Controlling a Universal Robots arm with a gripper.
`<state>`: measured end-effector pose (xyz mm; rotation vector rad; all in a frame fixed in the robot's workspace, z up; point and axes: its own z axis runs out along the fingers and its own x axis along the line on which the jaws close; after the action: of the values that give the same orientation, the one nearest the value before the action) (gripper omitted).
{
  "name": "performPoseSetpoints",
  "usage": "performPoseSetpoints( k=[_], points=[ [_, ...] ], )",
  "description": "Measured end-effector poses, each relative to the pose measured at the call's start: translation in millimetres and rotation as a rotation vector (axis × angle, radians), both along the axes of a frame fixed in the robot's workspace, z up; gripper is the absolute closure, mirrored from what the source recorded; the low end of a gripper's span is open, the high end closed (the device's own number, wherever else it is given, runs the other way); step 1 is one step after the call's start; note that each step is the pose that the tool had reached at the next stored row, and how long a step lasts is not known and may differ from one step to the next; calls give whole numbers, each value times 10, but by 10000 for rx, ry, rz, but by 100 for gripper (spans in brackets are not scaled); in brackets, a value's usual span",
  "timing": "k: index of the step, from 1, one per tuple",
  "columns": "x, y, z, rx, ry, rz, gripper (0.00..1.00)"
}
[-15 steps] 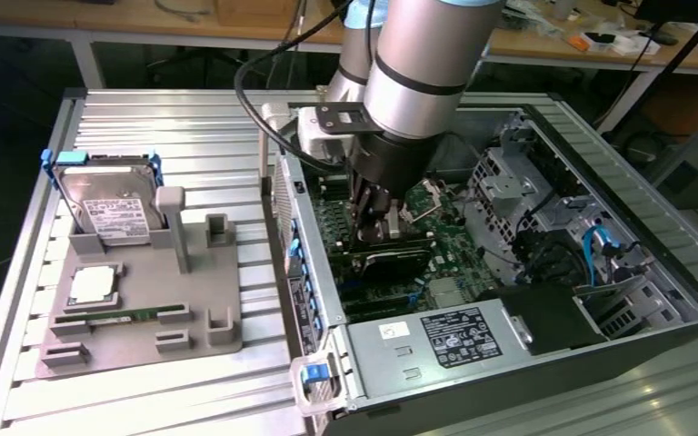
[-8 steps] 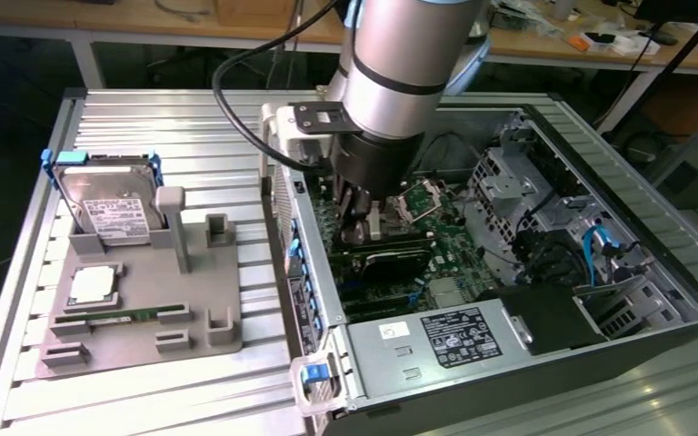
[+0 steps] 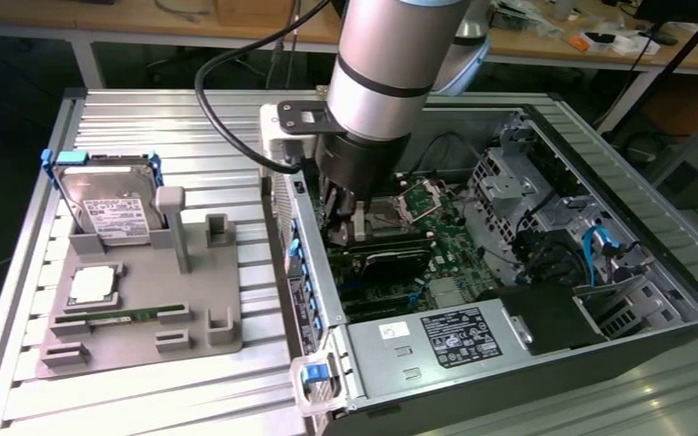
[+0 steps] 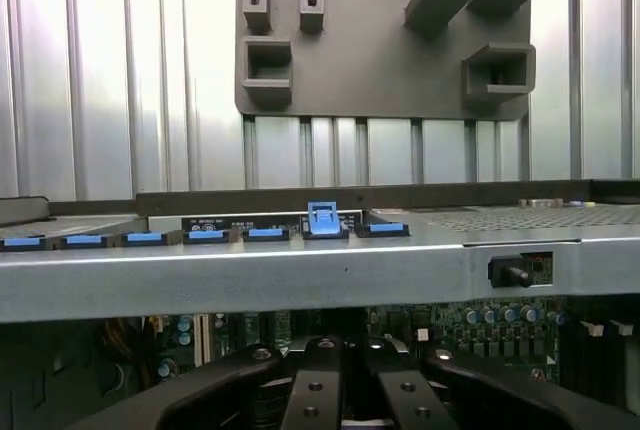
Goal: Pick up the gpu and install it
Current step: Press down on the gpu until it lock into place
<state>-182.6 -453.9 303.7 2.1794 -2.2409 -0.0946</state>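
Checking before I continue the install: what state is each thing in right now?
hand: shut, lowered inside the case.
gpu: in the case beneath the hand, along the motherboard; seating unclear.
computer case: on its side, open.
blue slot clips: one raised, the others flat.
hard drive: propped in the grey holder.
memory stick: lying in its holder slot.
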Motion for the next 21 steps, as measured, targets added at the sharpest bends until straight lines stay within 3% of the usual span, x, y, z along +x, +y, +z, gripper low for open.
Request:
performPoseSetpoints(
  k=[3,5,7,21],
  points=[
    [-15,0,1,-1,88,1,89],
    [-17,-1,0,1,198,3,89],
    [-21,0,-1,3,270,3,89],
    [-25,0,54,-1,298,-1,89]
  ],
)
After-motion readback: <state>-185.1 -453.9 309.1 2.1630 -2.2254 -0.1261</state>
